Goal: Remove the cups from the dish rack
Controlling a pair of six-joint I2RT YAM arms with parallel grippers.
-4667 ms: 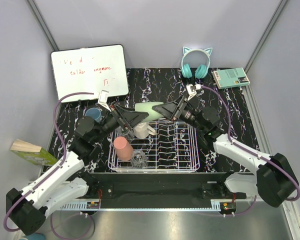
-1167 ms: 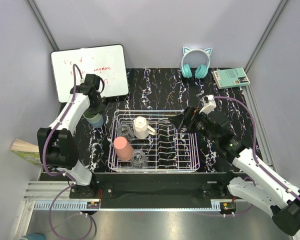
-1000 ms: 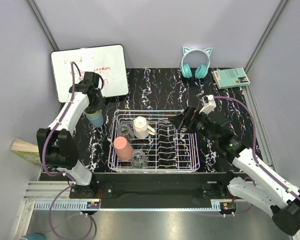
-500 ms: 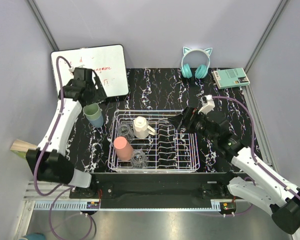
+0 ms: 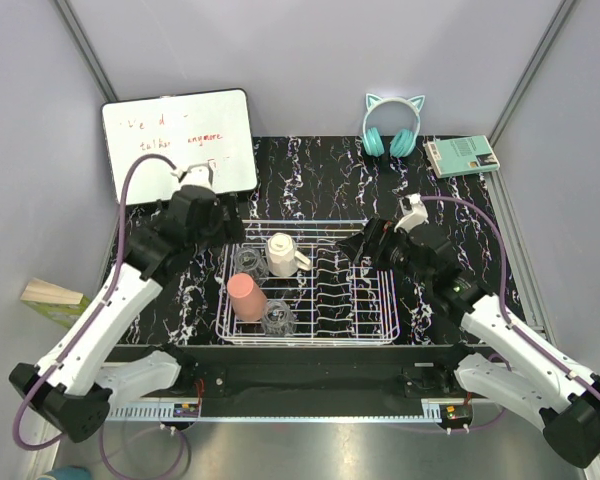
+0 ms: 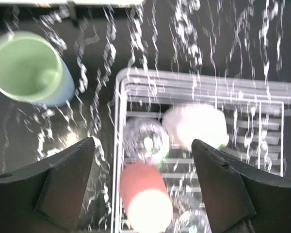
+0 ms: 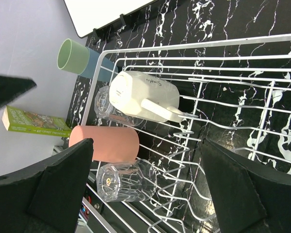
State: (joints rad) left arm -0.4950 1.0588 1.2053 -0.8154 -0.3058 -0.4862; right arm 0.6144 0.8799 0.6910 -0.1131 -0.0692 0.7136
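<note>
Four cups are seen in the left half of the rack (image 5: 370,300), which is set on a black marbled table (image 5: 320,170) between two robot arms. The mug (image 5: 283,254) is lodged at the far side, its handle turned toward the rack's middle. A glass (image 5: 246,262) is tucked just beside it at the rack's left edge. The pink cup (image 5: 247,297) is placed nearer the arms' bases, with a second glass (image 5: 277,318) close beside it at the near rim.

Outside the rack, off its far-left corner and in front of the whiteboard (image 5: 180,140), a green cup (image 7: 72,56) is nested inside a blue cup (image 7: 94,65). The pair is hidden by the left arm (image 5: 120,300) in the overhead view.

The left gripper (image 6: 143,142) is held above the rack's far-left corner, its fingers spread wide with nothing between them. The glass, mug and pink cup are seen below the gap. The right gripper (image 7: 146,141) is poised over the rack's right part and pointed at the cups, its fingers likewise spread wide and empty.

Headphones (image 5: 392,125) and a teal book (image 5: 462,155) are laid along the table's far edge. A green book (image 5: 55,300) is seen off its left side.
</note>
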